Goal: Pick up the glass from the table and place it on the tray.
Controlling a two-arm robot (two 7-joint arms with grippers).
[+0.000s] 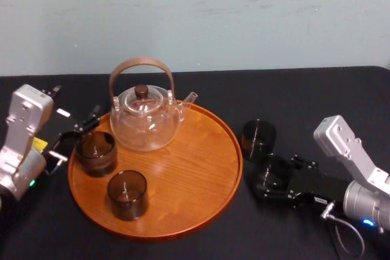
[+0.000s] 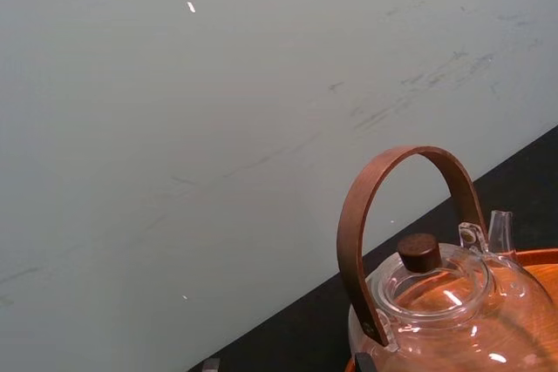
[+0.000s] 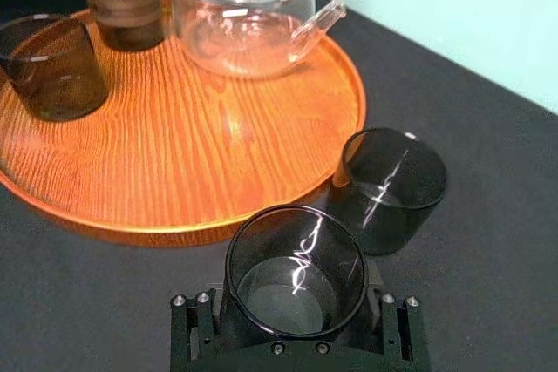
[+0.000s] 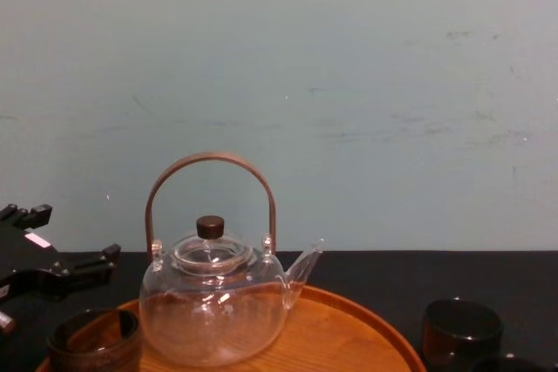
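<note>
In the head view, my right claw (image 1: 272, 182) is clamped around the glass (image 1: 270, 173), low over the black counter (image 1: 304, 101) just right of the tray (image 1: 195, 168). A second dark glass (image 1: 258, 140) stands on the counter just behind it. My left claw (image 1: 73, 140) is spread open at the tray's left rim, beside a brown cup (image 1: 95, 152). Another cup (image 1: 127, 194) and the teapot (image 1: 146, 120) stand on the tray.

My left wrist view looks past the teapot's handle to the wall (image 2: 218, 128).

In my right wrist view, the glass sits between my fingers, off the tray and just beside the second glass.

The chest view has my left claw to the left of the teapot.
</note>
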